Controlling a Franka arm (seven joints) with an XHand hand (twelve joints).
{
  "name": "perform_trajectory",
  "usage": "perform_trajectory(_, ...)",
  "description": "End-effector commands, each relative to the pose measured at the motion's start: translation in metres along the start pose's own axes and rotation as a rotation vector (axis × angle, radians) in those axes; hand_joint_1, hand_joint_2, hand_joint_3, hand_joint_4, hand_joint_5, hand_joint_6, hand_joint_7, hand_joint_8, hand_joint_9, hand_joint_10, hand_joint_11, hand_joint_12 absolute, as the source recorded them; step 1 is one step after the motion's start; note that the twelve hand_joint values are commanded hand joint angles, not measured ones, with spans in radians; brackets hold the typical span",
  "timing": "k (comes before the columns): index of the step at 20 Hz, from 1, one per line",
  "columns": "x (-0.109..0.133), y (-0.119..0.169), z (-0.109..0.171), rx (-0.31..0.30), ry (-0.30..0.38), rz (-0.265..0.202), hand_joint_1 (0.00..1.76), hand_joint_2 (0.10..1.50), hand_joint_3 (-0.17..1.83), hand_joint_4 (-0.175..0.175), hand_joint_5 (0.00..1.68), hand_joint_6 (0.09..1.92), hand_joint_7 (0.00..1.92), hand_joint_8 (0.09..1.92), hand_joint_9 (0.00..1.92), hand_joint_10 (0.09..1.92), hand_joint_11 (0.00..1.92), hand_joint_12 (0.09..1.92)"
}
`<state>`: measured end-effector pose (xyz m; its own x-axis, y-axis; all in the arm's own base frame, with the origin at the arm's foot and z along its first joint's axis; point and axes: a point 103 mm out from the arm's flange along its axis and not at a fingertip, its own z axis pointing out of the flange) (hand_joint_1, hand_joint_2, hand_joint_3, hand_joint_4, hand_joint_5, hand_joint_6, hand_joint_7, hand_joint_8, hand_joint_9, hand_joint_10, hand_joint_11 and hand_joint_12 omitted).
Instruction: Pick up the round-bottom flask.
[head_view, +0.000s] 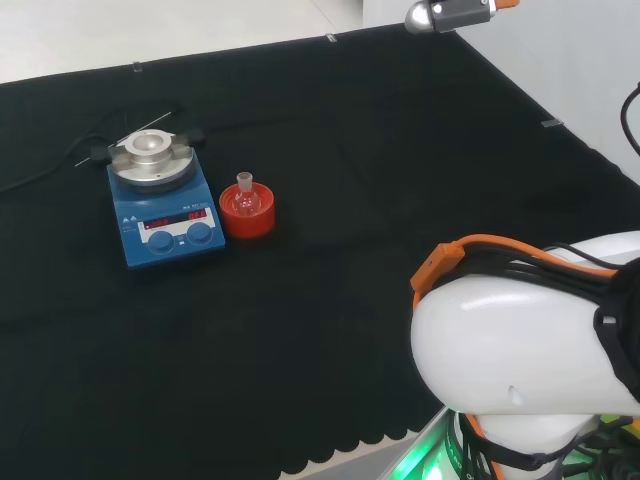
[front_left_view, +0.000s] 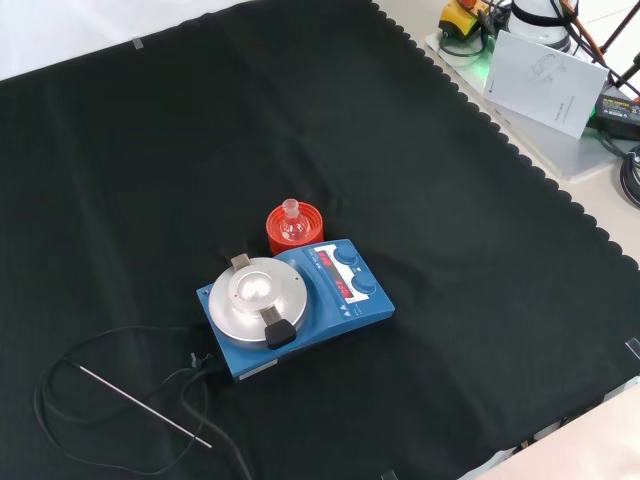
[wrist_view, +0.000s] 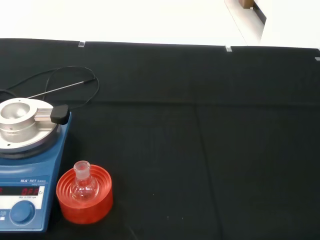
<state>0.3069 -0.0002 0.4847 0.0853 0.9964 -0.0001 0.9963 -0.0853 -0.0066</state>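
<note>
Upright in its stand, the round-bottom flask is small clear glass, a bulb under a short neck. Its seat is a red ribbed ring, round and squat. Touching that ring, to its left in the head view, sits a blue stirrer plate with a round metal top and two blue knobs. A thin metal probe on a black cable lies beyond the plate on the counter's black cloth. Whether the hand is released or clenched, I cannot tell.
</note>
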Motion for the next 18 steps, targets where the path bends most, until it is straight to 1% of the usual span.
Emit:
perform_trajectory(1,0.014,-0.061,-0.091,-0.015,-0.222,0.047,0.80,0.51,0.90,-0.120,0.13,0.45,0.23,0.88,0.24,0.90,0.08,1.21)
perform_trajectory(2,0.018,-0.064,-0.092,-0.009,-0.230,0.045,0.78,0.54,0.88,-0.113,0.15,0.30,0.19,0.83,0.18,0.89,0.04,1.18)
perform_trajectory(3,0.023,-0.065,-0.088,-0.003,-0.228,0.042,0.77,0.55,0.87,-0.110,0.18,0.20,0.17,0.80,0.15,0.89,0.02,1.16)
perform_trajectory(5,0.030,-0.063,-0.081,0.009,-0.213,0.035,0.77,0.56,0.86,-0.108,0.21,0.11,0.16,0.78,0.13,0.89,0.00,1.14)
perform_trajectory(10,0.043,-0.058,-0.067,0.018,-0.171,0.015,0.78,0.56,0.85,-0.110,0.24,0.09,0.17,0.77,0.13,0.89,0.00,1.14)
perform_trajectory(13,0.050,-0.056,-0.062,0.005,-0.138,-0.013,0.79,0.56,0.85,-0.113,0.26,0.09,0.18,0.78,0.14,0.89,0.00,1.14)
perform_trajectory(16,0.057,-0.054,-0.057,-0.015,-0.100,-0.046,0.79,0.55,0.86,-0.119,0.30,0.09,0.22,0.79,0.19,0.89,0.00,1.23)
perform_trajectory(18,0.061,-0.053,-0.051,-0.017,-0.074,-0.057,0.79,0.55,0.86,-0.126,0.35,0.09,0.29,0.81,0.25,0.90,0.00,1.31)
